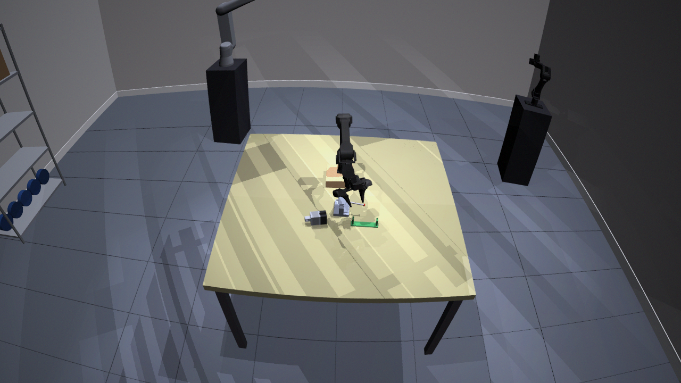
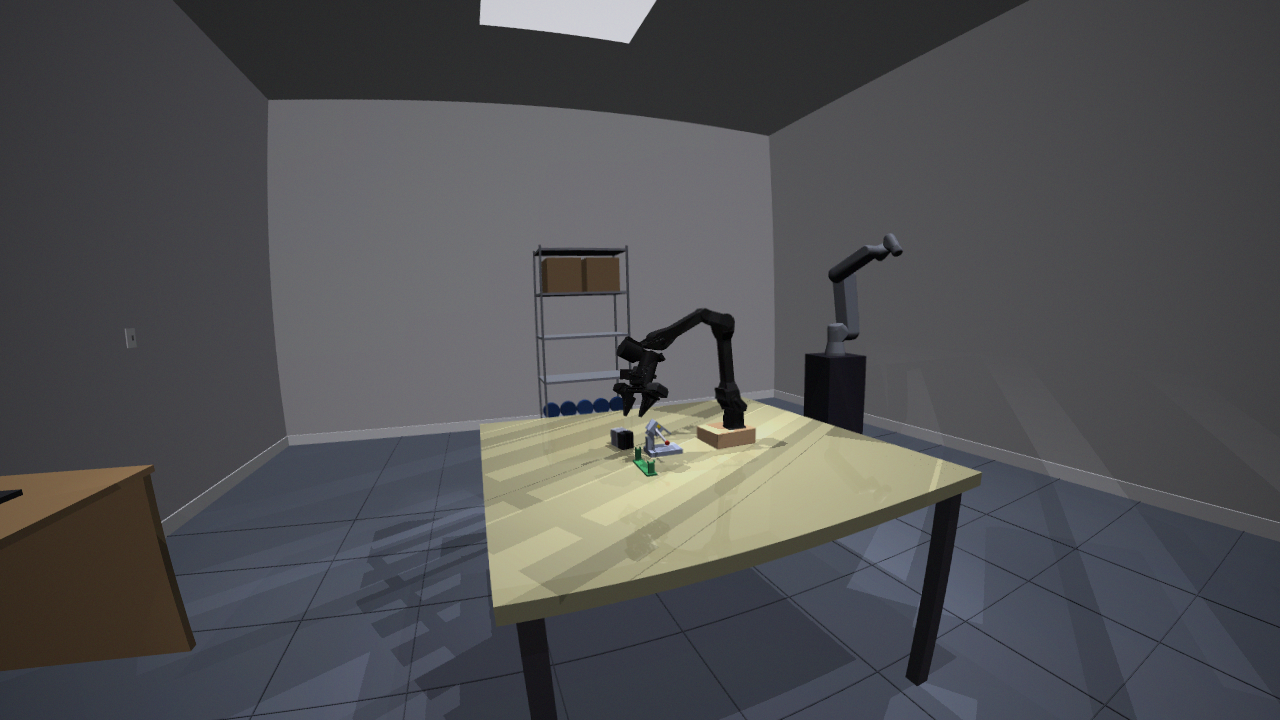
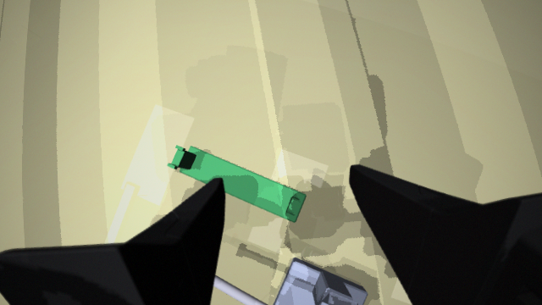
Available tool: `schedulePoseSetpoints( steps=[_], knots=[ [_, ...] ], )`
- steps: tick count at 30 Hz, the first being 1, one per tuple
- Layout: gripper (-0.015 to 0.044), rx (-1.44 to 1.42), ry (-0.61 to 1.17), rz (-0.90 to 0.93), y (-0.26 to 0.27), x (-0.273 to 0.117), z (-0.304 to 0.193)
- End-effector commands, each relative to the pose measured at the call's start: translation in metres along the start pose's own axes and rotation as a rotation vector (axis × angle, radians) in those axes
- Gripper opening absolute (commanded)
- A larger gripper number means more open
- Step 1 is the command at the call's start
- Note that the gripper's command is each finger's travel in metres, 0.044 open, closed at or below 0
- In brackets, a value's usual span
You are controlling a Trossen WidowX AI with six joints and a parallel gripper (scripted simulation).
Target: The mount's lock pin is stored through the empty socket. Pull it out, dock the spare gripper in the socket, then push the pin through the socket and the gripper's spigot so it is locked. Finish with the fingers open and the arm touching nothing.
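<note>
Currently: fingers [image 1: 356,205] [image 2: 633,414] apart, gripping nothing | pin [image 1: 357,204] [image 2: 662,438] [image 3: 237,291] partly hidden, wrist view | mount [image 1: 340,208] [image 2: 662,448] [image 3: 323,285] cut off

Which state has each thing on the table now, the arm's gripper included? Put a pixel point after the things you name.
Gripper [image 1: 356,205] [image 2: 633,415] [image 3: 287,180]: open, above the table.
Lock pin [image 1: 357,204] [image 3: 237,291]: through the mount, not pulled out.
Mount [image 1: 340,208] [image 2: 664,450] [image 3: 296,280]: upright, spare gripper not docked.
Spare gripper [image 1: 317,218] [image 2: 622,438]: lying on its side.
Green holder [image 1: 364,224] [image 2: 644,466] [image 3: 246,182]: unloaded.

Top view looks steeply down from high over the table [image 1: 285,257] [image 2: 716,537] [image 3: 85,85]; exterior stands farther back, facing across toward the shelf unit [image 1: 33,110] [image 2: 539,340]; wrist looks close down; all share the green bracket [image 1: 364,224] [image 2: 644,466] [image 3: 243,182].
</note>
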State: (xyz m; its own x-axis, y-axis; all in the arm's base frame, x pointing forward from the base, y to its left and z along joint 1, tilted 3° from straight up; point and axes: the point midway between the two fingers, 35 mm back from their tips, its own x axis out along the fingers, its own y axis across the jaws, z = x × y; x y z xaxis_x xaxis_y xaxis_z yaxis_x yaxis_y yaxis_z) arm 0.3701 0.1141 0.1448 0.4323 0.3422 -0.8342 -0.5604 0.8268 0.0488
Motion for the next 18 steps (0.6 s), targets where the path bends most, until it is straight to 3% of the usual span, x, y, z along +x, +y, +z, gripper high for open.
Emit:
schedulePoseSetpoints(
  steps=[1,5,18],
  knots=[
    [0.03,-0.901,0.464,0.146,0.056,-0.038,-0.033],
    [0.03,-1.072,0.546,0.207,0.064,-0.051,-0.039],
    [0.03,-1.072,0.546,0.207,0.064,-0.051,-0.039]
  ],
)
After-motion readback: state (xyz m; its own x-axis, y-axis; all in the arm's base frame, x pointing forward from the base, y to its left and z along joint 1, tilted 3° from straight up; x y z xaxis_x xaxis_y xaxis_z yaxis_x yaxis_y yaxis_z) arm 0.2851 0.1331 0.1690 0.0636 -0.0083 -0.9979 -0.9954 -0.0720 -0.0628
